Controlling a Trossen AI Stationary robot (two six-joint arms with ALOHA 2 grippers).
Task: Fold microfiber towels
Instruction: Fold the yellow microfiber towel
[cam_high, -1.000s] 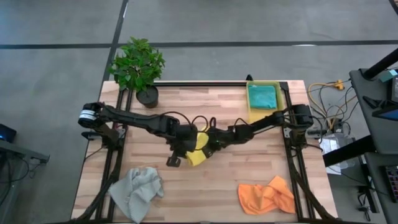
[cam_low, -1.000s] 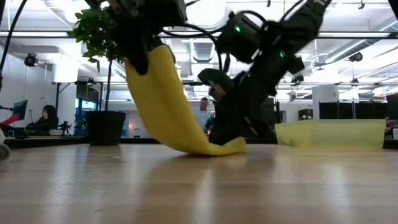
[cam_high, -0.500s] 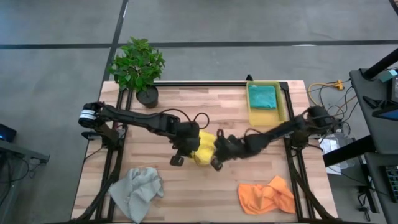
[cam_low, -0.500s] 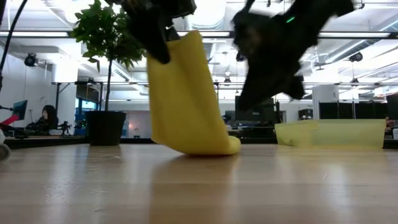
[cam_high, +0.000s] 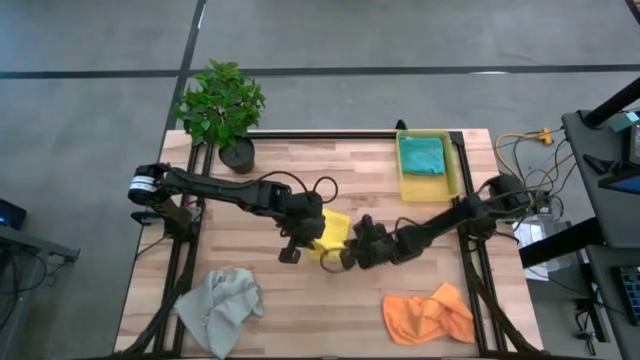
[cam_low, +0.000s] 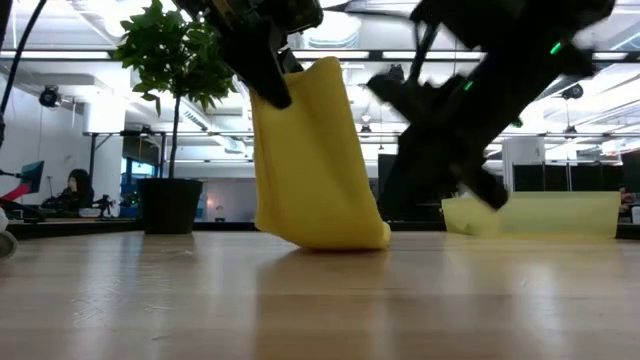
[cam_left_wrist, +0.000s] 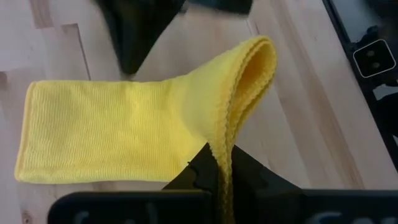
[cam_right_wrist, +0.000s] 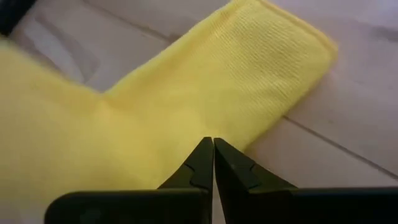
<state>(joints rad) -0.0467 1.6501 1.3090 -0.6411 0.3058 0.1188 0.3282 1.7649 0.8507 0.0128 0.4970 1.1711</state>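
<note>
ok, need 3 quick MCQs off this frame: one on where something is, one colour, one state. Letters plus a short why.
1. Where is the teal towel?
A. In the yellow bin
B. On the table beside the grey towel
C. Under the plant

2. What colour is the towel held up off the table at mid-table?
A. Orange
B. Yellow
C. Grey

3. What is the left end effector doing?
A. Open above the towel
B. Shut on nothing
C. Shut on the yellow towel's edge

Key:
1 A: the teal towel lies inside the yellow bin at the table's far right.
2 B: the yellow towel hangs with its lower fold on the wood; the orange towel and grey towel lie crumpled at the near edge.
3 C: the left end effector pinches the doubled towel edge; the right end effector is shut with nothing in it.
</note>
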